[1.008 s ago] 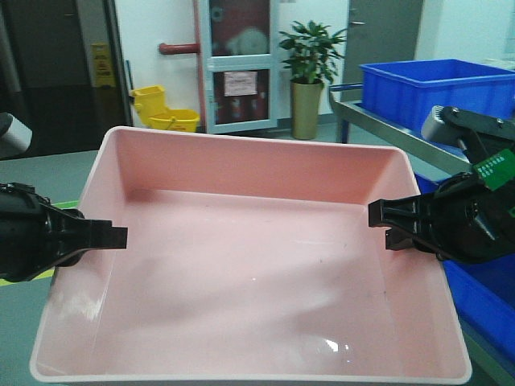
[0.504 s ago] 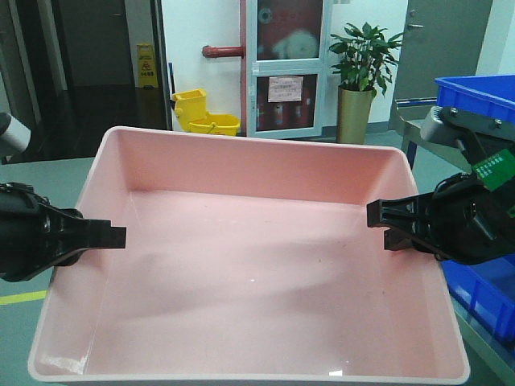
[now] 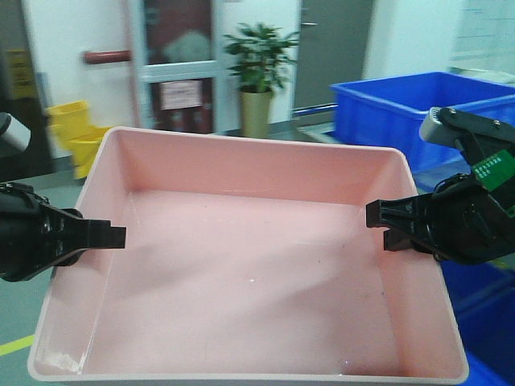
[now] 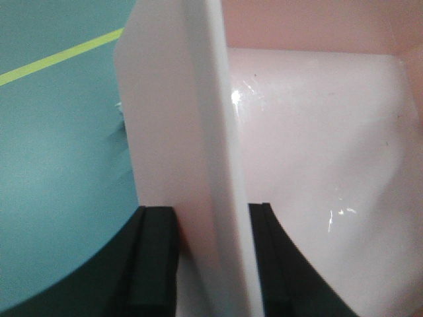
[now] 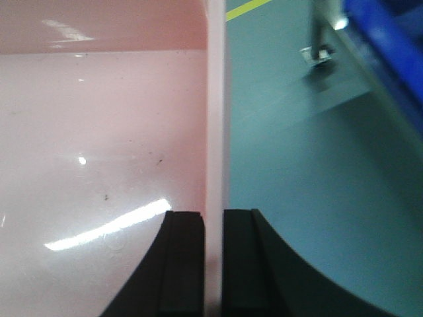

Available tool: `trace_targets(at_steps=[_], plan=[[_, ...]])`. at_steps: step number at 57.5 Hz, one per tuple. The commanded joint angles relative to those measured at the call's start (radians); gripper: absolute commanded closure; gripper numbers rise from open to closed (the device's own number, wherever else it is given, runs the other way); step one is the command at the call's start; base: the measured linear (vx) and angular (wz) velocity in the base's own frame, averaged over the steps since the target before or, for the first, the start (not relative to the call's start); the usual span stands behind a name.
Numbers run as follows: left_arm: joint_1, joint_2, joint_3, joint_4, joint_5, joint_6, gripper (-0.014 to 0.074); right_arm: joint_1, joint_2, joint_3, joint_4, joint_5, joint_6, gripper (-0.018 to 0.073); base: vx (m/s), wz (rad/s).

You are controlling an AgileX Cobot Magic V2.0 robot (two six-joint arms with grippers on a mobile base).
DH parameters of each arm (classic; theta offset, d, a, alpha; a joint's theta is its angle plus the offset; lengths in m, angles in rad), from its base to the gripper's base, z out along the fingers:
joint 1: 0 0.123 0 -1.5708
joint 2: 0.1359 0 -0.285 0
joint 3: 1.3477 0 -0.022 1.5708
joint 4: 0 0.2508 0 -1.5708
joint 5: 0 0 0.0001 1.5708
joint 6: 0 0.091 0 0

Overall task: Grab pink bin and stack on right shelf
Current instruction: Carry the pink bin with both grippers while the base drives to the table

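Observation:
The pink bin (image 3: pixel 249 265) fills the front view, held up off the green floor, its glossy inside bare. My left gripper (image 3: pixel 119 236) is shut on the bin's left wall, one finger inside and one outside (image 4: pixel 210 221). My right gripper (image 3: pixel 376 222) is shut on the right wall in the same way (image 5: pixel 213 224). The wrist views show the bin's walls (image 4: pixel 192 119) (image 5: pixel 99 132) edge-on between the black fingers. The right shelf is partly in view.
A big blue crate (image 3: pixel 402 104) stands at the back right, and another blue crate (image 3: pixel 483 305) sits low beside the right arm. Behind the bin are a potted plant (image 3: pixel 259 64), a yellow mop bucket (image 3: pixel 72 129) and a glass door (image 3: pixel 173 64). A yellow line (image 4: pixel 59 59) crosses the floor.
The background has slid left since half a second ago, after first sliding right; the blue crate now takes up more of the right side. Both grips on the bin look unchanged.

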State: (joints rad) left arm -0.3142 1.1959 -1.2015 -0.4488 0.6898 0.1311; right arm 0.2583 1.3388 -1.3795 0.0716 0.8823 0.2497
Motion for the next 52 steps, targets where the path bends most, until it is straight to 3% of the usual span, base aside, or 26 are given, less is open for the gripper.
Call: trace_targets(at_steps=[1,52], plan=[[-0.008,-0.038,-0.031,-0.079,-0.084,-0.001,0.0601,-0.007,-0.030,-0.033,-0.016,-0.078,-0.007,0.0568,0.41,-0.87],[-0.008,-0.038,-0.031,-0.079,-0.084,-0.001,0.0601,-0.007,-0.030,-0.033,-0.016,-0.075,-0.007,0.0568,0.37,-0.80]])
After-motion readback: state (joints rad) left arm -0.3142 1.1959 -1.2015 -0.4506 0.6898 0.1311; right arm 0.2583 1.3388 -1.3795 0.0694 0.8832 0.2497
